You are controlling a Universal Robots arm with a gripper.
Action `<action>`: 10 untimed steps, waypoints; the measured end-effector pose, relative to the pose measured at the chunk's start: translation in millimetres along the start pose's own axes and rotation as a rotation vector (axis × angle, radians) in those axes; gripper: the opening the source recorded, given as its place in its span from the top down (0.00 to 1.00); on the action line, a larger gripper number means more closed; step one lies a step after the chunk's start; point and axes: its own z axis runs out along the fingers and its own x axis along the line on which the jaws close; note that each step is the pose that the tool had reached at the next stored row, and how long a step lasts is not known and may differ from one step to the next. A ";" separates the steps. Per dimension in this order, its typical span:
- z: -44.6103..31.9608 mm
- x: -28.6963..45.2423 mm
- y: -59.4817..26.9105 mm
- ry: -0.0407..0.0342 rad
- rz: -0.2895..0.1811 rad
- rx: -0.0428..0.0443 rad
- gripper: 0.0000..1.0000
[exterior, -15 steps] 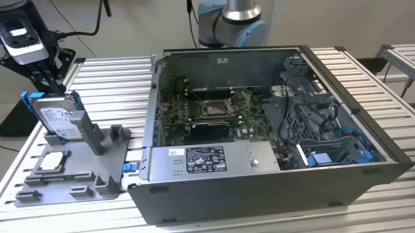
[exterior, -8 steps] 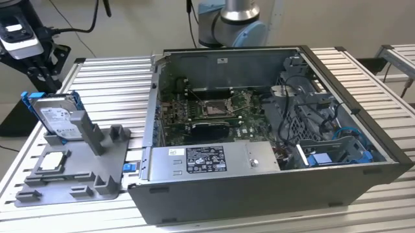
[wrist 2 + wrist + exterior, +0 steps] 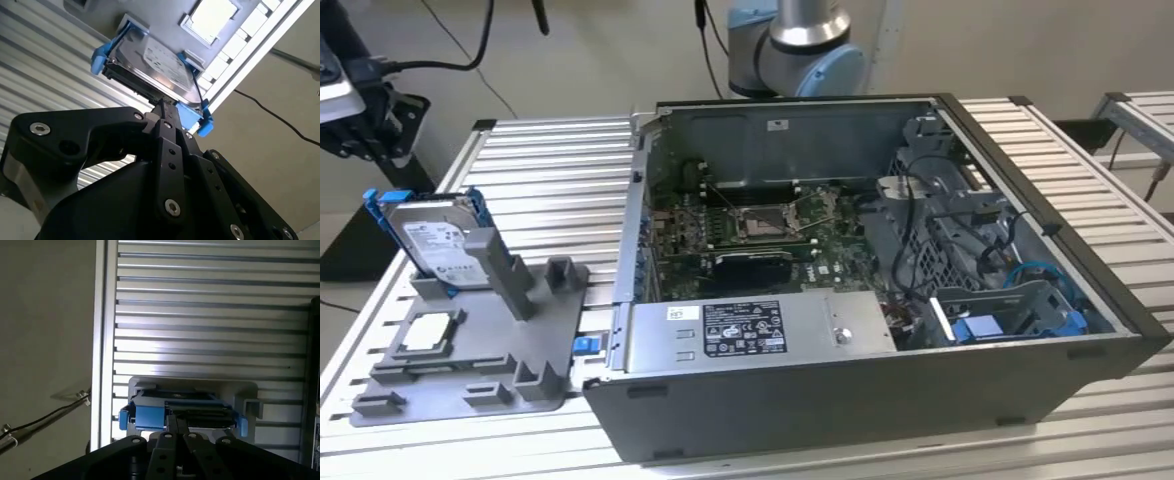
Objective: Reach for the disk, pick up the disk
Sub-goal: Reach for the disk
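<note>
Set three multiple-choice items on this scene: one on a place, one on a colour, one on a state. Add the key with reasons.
1. Relative to the computer case, the disk is: A inside it; B in the grey holder at the exterior view's left of it; C on top of it.
2. The disk's frame is: A blue; B red; C yellow.
3. The disk is: A lying flat; B leaning on the case; C standing on edge.
Key: 1 B, the holder sits apart from the case on the slatted table; 2 A, blue clips show in both wrist views; 3 C, it rises upright from the holder's slot.
</note>
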 end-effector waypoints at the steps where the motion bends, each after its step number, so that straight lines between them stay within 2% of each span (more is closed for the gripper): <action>1: 0.1 3.4 0.1 0.0000 0.000 0.0000 1.00; 5: 0.2 12.8 0.2 0.0000 0.000 0.0000 1.00; 10: 0.2 15.5 0.3 -0.0001 0.000 -0.0001 1.00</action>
